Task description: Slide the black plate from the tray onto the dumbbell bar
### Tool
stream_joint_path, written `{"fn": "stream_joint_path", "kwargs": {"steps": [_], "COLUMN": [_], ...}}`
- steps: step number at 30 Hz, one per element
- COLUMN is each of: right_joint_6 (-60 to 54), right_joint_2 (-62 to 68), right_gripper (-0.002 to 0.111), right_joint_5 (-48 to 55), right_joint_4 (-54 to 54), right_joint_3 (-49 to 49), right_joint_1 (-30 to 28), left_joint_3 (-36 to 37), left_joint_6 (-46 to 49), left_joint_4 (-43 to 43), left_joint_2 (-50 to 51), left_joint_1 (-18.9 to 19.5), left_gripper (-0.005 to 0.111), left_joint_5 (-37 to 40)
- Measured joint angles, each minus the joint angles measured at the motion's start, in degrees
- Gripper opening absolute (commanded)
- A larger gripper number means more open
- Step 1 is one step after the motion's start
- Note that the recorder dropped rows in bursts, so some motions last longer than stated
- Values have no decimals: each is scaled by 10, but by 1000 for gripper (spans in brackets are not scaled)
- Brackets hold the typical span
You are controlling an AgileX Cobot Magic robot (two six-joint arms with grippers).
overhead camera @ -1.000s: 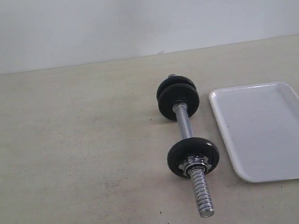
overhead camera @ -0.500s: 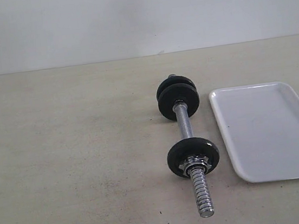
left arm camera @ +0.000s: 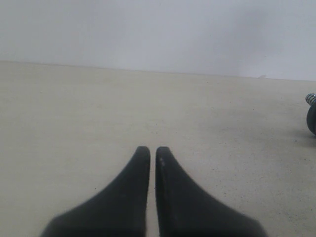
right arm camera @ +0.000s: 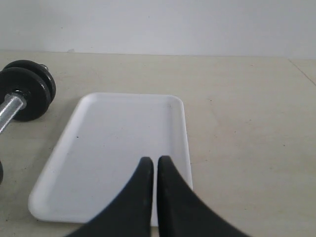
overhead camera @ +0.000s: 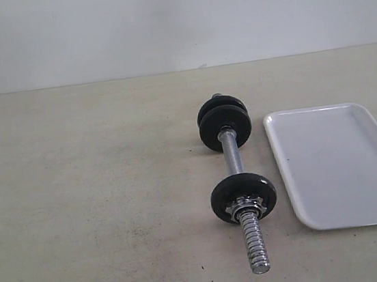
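Observation:
The dumbbell bar lies on the table, its threaded near end bare. Two black plates sit together on its far end. A third black disc sits nearer, with a chrome star collar nut against it. The white tray to the right holds nothing. My right gripper is shut and empty over the tray's near edge, with the far plates off to one side. My left gripper is shut and empty over bare table. Neither gripper shows in the exterior view.
A pale wall runs behind the beige table. The edge of a far plate just shows at the border of the left wrist view.

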Motion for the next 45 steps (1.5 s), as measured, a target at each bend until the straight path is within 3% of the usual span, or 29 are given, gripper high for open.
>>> {"fn": "stream_joint_path", "kwargs": {"steps": [45], "right_joint_6": [10], "right_joint_2": [0], "right_gripper": [0], "right_joint_5": [0], "right_joint_4": [1], "right_joint_3": [0], "right_joint_1": [0], "left_joint_3": [0], "left_joint_6": [0], "left_joint_4": [0], "left_joint_2": [0], "left_joint_1": [0], "left_gripper": [4], "left_joint_5": [0]}}
